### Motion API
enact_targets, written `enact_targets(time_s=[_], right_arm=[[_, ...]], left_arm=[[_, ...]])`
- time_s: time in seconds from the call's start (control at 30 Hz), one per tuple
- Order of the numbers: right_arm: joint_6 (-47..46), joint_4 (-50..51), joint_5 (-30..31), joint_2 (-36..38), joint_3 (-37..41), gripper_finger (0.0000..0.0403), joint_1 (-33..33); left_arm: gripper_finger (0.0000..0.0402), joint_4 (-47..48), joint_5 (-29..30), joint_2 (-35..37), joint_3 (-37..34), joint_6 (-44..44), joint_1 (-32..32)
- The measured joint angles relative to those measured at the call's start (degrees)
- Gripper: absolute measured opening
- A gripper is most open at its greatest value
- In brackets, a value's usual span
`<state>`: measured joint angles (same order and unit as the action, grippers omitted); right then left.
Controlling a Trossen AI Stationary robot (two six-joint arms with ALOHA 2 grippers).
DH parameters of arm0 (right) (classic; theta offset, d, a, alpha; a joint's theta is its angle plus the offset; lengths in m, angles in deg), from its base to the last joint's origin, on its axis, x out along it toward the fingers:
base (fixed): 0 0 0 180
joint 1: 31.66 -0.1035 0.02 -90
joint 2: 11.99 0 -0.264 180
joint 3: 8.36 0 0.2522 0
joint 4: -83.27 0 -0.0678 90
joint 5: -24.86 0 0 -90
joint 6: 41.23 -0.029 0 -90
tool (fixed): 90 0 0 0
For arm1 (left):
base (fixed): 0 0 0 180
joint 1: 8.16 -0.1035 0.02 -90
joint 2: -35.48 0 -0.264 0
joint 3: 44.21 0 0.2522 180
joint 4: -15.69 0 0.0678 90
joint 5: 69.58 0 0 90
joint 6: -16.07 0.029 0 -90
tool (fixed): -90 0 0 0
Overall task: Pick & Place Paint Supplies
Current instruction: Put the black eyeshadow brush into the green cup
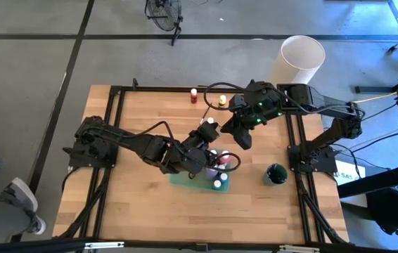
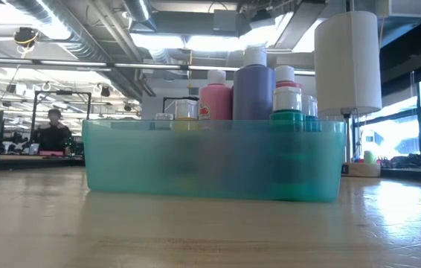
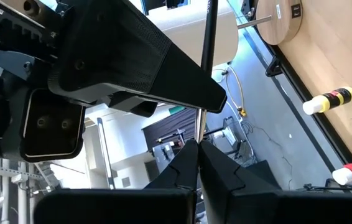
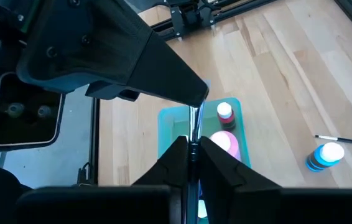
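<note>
A thin dark brush (image 3: 204, 50) hangs in the air between my two grippers, above the teal tray (image 1: 185, 179). My left gripper (image 3: 198, 149) and my right gripper (image 4: 191, 149) are both shut on it. In the high view they meet over the table's middle, the left gripper (image 1: 208, 133) and the right gripper (image 1: 230, 135). In the tray stand pink (image 2: 216, 100), purple (image 2: 254, 89) and green (image 2: 287, 108) paint bottles. A red bottle (image 1: 193, 95) and a yellow bottle (image 1: 221, 100) stand near the far edge. A blue bottle (image 4: 324, 155) and another brush (image 4: 344, 141) rest on the table. My left gripper pinches the brush's metal end between its two fingers, which lie across it. The brush runs on past the right gripper and hangs clear of the table. My right gripper pinches the same brush at a shiny stretch (image 4: 193, 127) close to the left gripper's fingertips, coming slanting from above.
A large white cylinder (image 1: 301, 56) stands beyond the table's far right corner. A dark round pot (image 1: 276, 173) sits near the right edge. Black frame rails (image 1: 294, 147) run along the table's sides. Bare wood lies at the near left.
</note>
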<state>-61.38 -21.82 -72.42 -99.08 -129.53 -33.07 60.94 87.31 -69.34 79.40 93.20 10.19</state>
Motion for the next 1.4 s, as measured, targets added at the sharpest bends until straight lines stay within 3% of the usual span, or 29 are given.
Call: enact_targets(time_s=[0.27, 0.5, 0.7, 1.07, 1.23, 1.4], right_arm=[[1.0, 0.0, -0.2, 0.0, 0.0, 0.0029, 0.0], [1.5, 0.1, -0.4, 0.0, 0.0, 0.0028, -0.1], [0.6, 2.4, 0.0, 0.1, 0.0, 0.0028, -0.1], [-4.9, 11.3, 2.6, 7.8, 0.0, 0.0028, -0.1], [1.2, 19.8, -3.1, 11.7, 0.0, 0.0028, -0.7], [-3.3, 27.2, -3.3, 12.3, 0.0, 0.0028, -2.6]], left_arm=[[0.0018, -0.8, -0.3, 0.0, 0.0, -5.8, 0.0], [0.0065, -2.0, -0.2, 0.0, 0.0, -6.9, -0.5], [0.0109, -4.7, 3.3, 1.0, 0.0, -10.5, -1.5], [0.0153, -3.6, 11.9, 3.5, 0.1, -15.0, -3.8], [0.0154, 0.1, 12.4, 4.2, 0.1, -18.4, -4.9], [0.0155, 2.8, 12.7, 4.5, 0.1, -21.3, -6.3]])
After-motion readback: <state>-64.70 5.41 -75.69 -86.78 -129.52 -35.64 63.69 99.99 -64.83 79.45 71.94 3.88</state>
